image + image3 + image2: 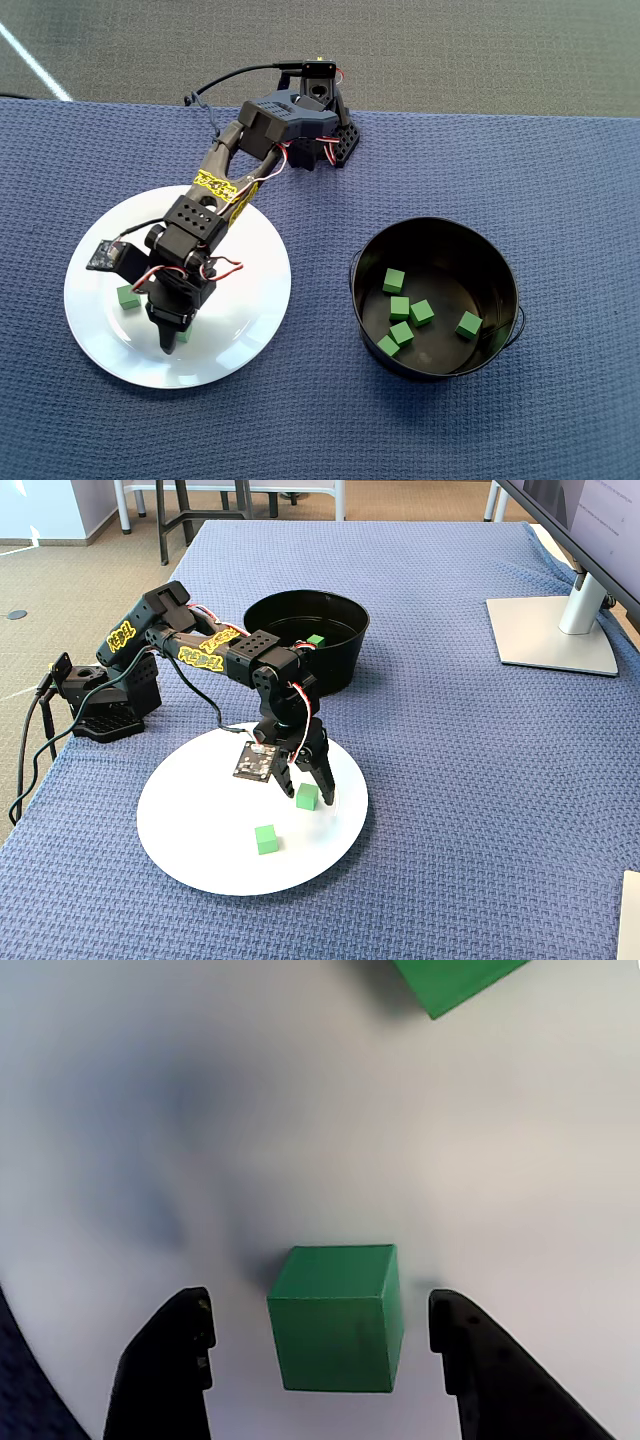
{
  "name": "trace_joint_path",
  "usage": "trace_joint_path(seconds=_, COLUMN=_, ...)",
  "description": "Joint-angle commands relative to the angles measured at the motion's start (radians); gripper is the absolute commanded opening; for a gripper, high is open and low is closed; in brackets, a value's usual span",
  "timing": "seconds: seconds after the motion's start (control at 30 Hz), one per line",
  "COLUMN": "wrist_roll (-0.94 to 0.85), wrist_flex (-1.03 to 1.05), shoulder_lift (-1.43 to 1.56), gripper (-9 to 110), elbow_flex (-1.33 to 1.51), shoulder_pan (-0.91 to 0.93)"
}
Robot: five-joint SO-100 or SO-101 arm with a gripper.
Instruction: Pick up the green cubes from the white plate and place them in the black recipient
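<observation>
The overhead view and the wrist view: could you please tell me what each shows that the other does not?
Only the overhead view shows the black recipient holding six green cubes, plus the arm's base. Only the wrist view shows the open end effector straddling a cube, with gaps on both sides. Both show the white plate and a second cube on it.

yellow stickers (pixel 203 652) on arm, print seemingly illegible
</observation>
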Motion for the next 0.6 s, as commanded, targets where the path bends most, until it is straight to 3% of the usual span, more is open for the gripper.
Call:
trace_joint_path(seconds=0.0, wrist_roll=-0.021, wrist_flex=-0.014, shoulder_lift=0.046, gripper=18, elbow_flex=0.015, shoulder_pan=-0.025)
trace_joint_path(seconds=0.1, wrist_roll=-0.026, wrist_flex=-0.017, shoulder_lift=0.048, gripper=15, elbow_flex=0.021, shoulder_pan=-0.026)
trace_joint_path(seconds=0.2, wrist_roll=-0.032, wrist_flex=-0.021, shoulder_lift=0.049, gripper=0, elbow_flex=0.028, shoulder_pan=-0.028)
trace_joint_path(seconds=0.57, wrist_roll=0.054, wrist_flex=-0.071, shoulder_lift=0.284, gripper=0, elbow_flex=0.193, shoulder_pan=-0.006)
